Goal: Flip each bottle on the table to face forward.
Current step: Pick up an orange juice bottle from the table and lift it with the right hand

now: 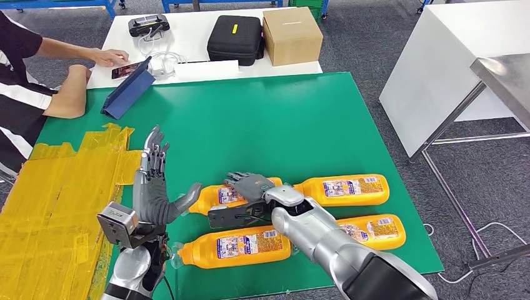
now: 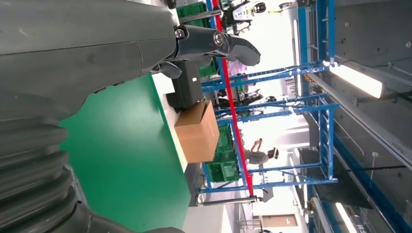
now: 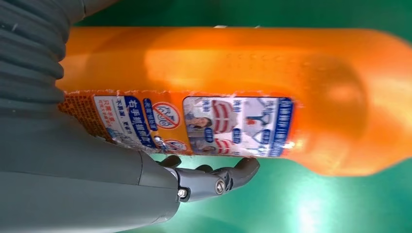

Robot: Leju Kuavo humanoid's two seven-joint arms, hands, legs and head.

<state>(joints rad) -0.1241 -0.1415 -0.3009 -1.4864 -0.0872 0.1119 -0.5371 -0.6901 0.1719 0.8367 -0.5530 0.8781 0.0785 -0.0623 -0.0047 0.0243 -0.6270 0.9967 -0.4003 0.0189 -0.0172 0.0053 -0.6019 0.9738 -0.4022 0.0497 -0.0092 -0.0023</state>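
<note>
Four orange bottles lie on their sides on the green mat [image 1: 262,119]. My right hand [image 1: 250,185] lies over the back left bottle [image 1: 220,195], fingers draped across its body. In the right wrist view that bottle [image 3: 233,73] shows its label, with my fingers at its edge. The back right bottle [image 1: 344,189], front left bottle [image 1: 240,245] and front right bottle [image 1: 375,230] lie free, labels up. My left hand [image 1: 153,184] stands raised to the left of the bottles, fingers spread upward and holding nothing; its thumb [image 2: 214,41] shows over the mat.
Yellow tape [image 1: 56,200] covers the mat's left part. A person [image 1: 25,81] sits at the back left by a blue tablet cover [image 1: 128,87]. Behind the mat a white table bears a black case [image 1: 234,39] and a cardboard box [image 1: 291,34]. A white table [image 1: 450,62] stands right.
</note>
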